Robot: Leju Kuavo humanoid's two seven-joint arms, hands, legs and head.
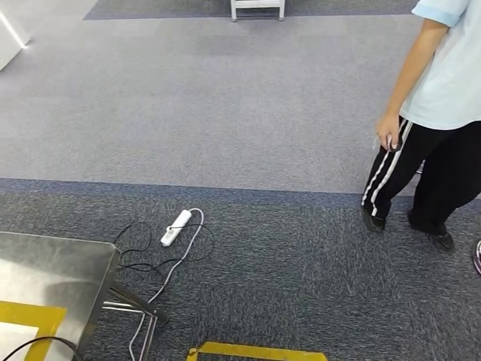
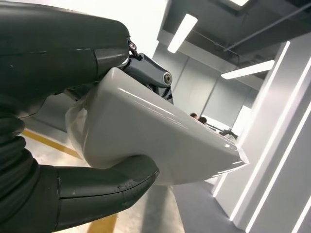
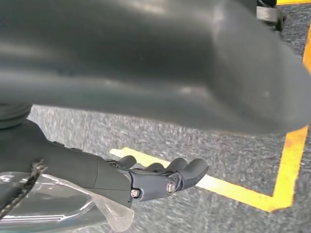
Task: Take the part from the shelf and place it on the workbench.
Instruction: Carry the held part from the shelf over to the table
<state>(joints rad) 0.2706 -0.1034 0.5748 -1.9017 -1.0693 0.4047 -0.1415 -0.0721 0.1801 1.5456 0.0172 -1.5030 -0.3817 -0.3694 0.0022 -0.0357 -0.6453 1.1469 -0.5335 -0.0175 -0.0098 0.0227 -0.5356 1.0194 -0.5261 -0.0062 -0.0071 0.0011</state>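
the left robot hand (image 2: 92, 160) grips the part (image 2: 154, 141), a glossy pale grey moulded piece, thumb on one face and dark fingers on the other. the right robot hand (image 3: 146, 182) holds nothing, fingers extended above carpet with yellow floor tape (image 3: 234, 191). near left stands the steel table (image 1: 54, 278); a person (image 1: 431, 113) stands far right.

In my left hand (image 2: 69, 121) the part (image 2: 154, 141) looks like glossy, smooth pale plastic, the workbench (image 1: 51, 278) is brushed shiny metal, and the floor (image 1: 227, 113) is rough matt carpet.
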